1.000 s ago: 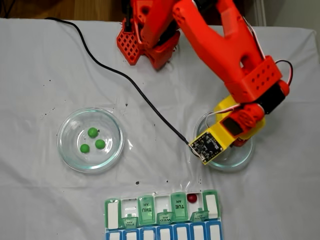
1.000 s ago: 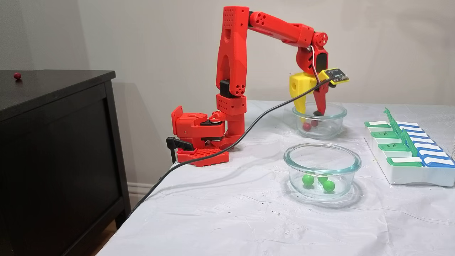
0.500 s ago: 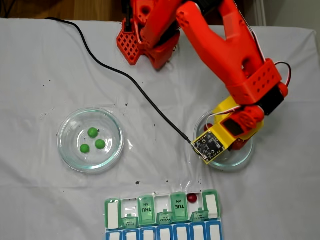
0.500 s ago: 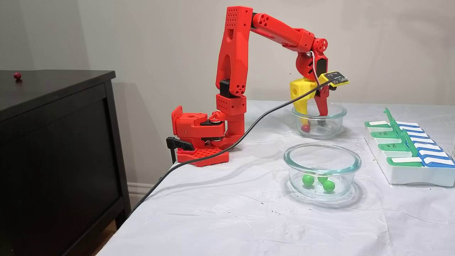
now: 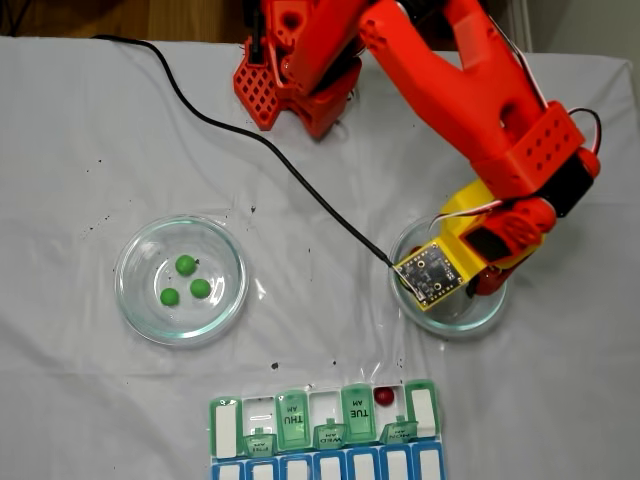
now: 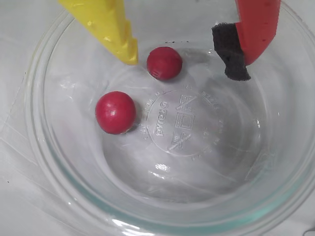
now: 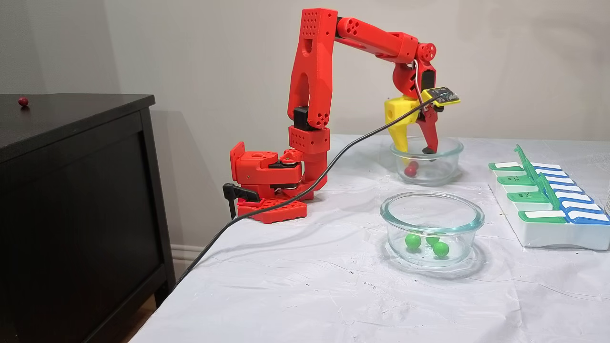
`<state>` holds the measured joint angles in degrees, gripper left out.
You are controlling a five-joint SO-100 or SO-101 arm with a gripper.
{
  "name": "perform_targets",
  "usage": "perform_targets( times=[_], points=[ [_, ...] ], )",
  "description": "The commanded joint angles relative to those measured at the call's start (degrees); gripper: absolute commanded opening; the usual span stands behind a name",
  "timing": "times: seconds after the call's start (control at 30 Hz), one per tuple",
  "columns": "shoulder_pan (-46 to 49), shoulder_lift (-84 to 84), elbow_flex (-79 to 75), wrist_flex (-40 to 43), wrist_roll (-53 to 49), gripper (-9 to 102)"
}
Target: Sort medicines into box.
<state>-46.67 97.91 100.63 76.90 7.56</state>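
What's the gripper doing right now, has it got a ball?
Gripper: open, holding nothing; its tips hang inside the glass dish, with one red ball lying between them, not gripped.

white-clothed table [image 5: 80,120] | two glass dishes [image 5: 181,279] [image 5: 455,310] | pill box [image 5: 325,425] | arm base [image 5: 290,85] | cable [image 5: 200,115]

Hiding most of the right-hand glass dish [image 5: 478,318] in a fixed view beneath the arm's yellow-and-red wrist and camera board [image 5: 432,275], leaving just one dark red ball [image 5: 490,281] peeking out at 10 o'clock. Running off the bottom edge there: the pill organizer [image 5: 325,430], its blue row cropped. Getting cropped at the top of the wrist view: both fingers of the gripper [image 6: 187,61]. Being too small to read in the side-on fixed view: the lid labels on the organizer.
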Motion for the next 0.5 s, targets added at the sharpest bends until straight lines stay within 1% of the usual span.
perform_targets(
  times=[0.0,0.27,0.4,0.43,0.47],
  points=[
    [-2.3,-1.1,-2.6,1.1,1.1,34],
    [-3.8,-4.8,-1.7,1.2,1.9,27],
    [-4.6,-3.7,-1.9,3.2,1.6,24],
    [-4.9,-3.6,-1.9,3.5,1.4,23],
    [-5.3,-3.6,-1.9,3.9,1.2,19]
  ],
)
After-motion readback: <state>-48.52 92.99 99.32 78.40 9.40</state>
